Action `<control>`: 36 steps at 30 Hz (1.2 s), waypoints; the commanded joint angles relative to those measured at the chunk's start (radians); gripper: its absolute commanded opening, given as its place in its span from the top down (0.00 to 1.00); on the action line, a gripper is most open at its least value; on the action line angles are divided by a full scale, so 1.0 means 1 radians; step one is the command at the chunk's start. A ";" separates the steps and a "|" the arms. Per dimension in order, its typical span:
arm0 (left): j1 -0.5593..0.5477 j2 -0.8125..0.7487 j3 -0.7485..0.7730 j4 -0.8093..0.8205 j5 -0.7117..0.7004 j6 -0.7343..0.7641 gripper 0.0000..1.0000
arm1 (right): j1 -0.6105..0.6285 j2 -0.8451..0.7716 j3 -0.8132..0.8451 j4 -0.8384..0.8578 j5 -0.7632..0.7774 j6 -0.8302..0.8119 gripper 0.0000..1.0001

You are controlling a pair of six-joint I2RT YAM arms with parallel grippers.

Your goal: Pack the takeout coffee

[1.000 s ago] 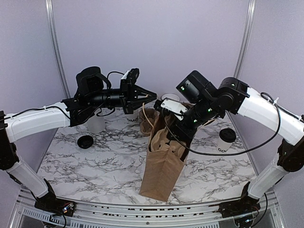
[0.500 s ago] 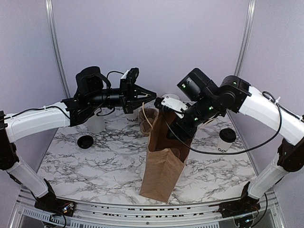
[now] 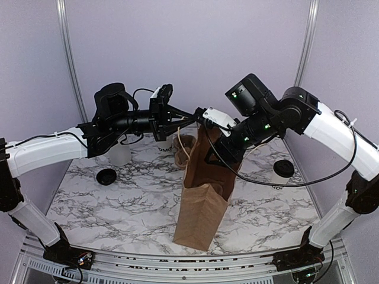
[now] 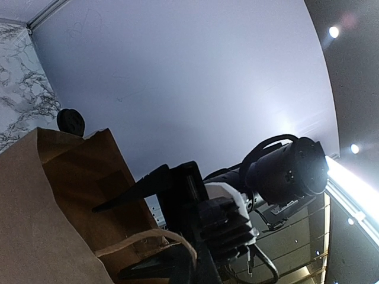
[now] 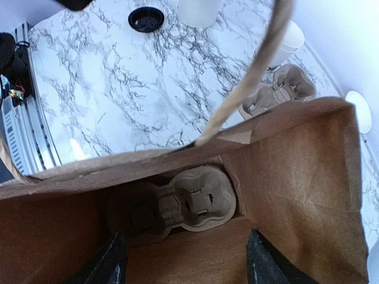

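The takeout coffee (image 3: 283, 169), a white cup with a black lid, stands on the table at the right, apart from both grippers. A brown paper bag (image 3: 201, 213) stands upright in the middle. My left gripper (image 3: 192, 118) is shut on the bag's paper handle (image 5: 251, 74) and holds it up taut. My right gripper (image 3: 218, 161) hangs open over the bag's mouth, with nothing between its fingers (image 5: 112, 260). In the right wrist view a pulp cup carrier (image 5: 198, 201) lies on the bottom of the bag (image 5: 308, 171). The left wrist view shows the right gripper (image 4: 109, 242) with its jaws apart.
Behind the bag are a second pulp carrier (image 3: 185, 144) and a lidless white cup (image 3: 166, 147). A translucent cup (image 3: 120, 155) and a loose black lid (image 3: 106, 176) sit at the left. Grey walls close in the back and both sides.
My right gripper has risen a little at the bag's mouth and opened wider. The bag stands about as tall as before. The left arm has not moved.
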 commanded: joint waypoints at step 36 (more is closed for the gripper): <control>0.018 -0.093 -0.041 -0.069 -0.026 0.087 0.58 | -0.024 -0.187 -0.101 0.568 0.374 0.139 0.00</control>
